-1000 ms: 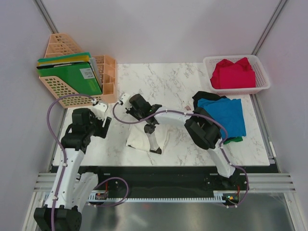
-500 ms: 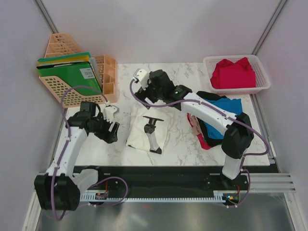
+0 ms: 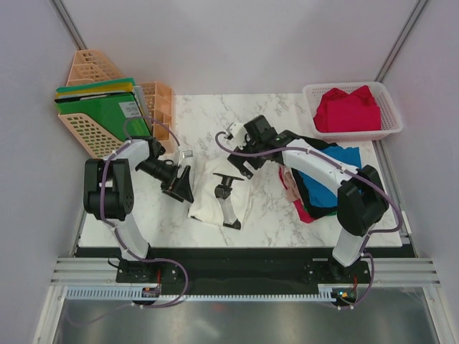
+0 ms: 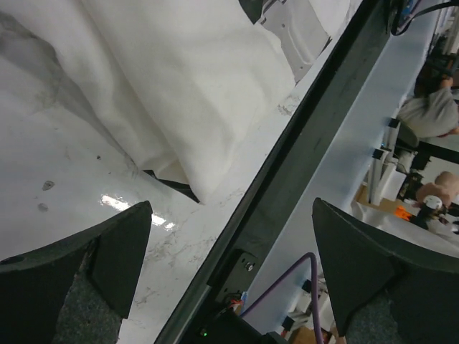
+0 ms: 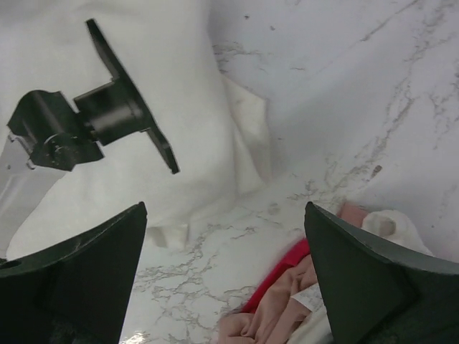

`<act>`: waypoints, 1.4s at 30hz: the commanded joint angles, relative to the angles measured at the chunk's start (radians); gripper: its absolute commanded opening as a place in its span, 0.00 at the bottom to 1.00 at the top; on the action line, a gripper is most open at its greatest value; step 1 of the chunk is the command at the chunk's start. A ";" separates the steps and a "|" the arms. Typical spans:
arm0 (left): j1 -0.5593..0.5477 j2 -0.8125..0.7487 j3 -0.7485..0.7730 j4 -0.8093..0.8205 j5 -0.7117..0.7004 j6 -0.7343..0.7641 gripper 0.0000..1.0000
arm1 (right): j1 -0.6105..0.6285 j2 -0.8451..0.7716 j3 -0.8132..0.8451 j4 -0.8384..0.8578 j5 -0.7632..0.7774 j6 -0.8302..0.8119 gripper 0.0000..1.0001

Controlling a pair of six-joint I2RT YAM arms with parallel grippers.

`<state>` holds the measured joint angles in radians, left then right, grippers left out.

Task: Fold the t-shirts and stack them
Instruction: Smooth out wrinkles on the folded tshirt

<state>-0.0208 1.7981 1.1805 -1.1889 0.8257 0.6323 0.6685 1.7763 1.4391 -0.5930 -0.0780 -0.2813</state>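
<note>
The white shirt (image 3: 203, 206) lies mid-surface (image 3: 269, 211), with a black bracket (image 5: 93, 122) standing over it. The left fingers (image 4: 118, 251) stand wide apart by its left edge, empty. The right fingers (image 5: 93, 272) gape above its right edge. A pile (image 3: 305, 211) of shirts sits to the right, and a red shirt (image 3: 348, 109) fills the basket (image 3: 308, 89).

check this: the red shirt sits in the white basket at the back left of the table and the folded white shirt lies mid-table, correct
Wrong side: the top view shows the white basket with the red shirt at the back right. The folded white shirt does lie mid-table.
</note>
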 commanded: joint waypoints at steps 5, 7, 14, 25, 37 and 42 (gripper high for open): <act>0.002 0.033 -0.028 -0.104 0.072 0.083 1.00 | -0.200 0.030 0.131 -0.100 -0.139 -0.047 0.98; 0.002 0.046 -0.042 -0.104 0.058 0.083 1.00 | -0.266 0.095 0.188 -0.190 -0.336 -0.086 0.98; 0.001 0.099 -0.065 -0.052 0.066 0.052 1.00 | -0.343 0.376 0.343 -0.490 -0.718 -0.198 0.98; -0.005 0.179 -0.010 -0.038 0.085 0.018 1.00 | -0.349 0.537 0.434 -0.582 -0.756 -0.274 0.98; -0.070 0.207 0.018 0.054 0.053 -0.098 1.00 | -0.351 0.597 0.406 -0.593 -0.884 -0.265 0.98; -0.123 0.221 0.015 0.098 0.035 -0.140 1.00 | -0.337 0.607 0.383 -0.593 -0.913 -0.272 0.98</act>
<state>-0.1162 1.9980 1.1748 -1.1603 0.8711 0.5407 0.3138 2.3543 1.8423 -1.1885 -0.9596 -0.5068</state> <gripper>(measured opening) 0.995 0.982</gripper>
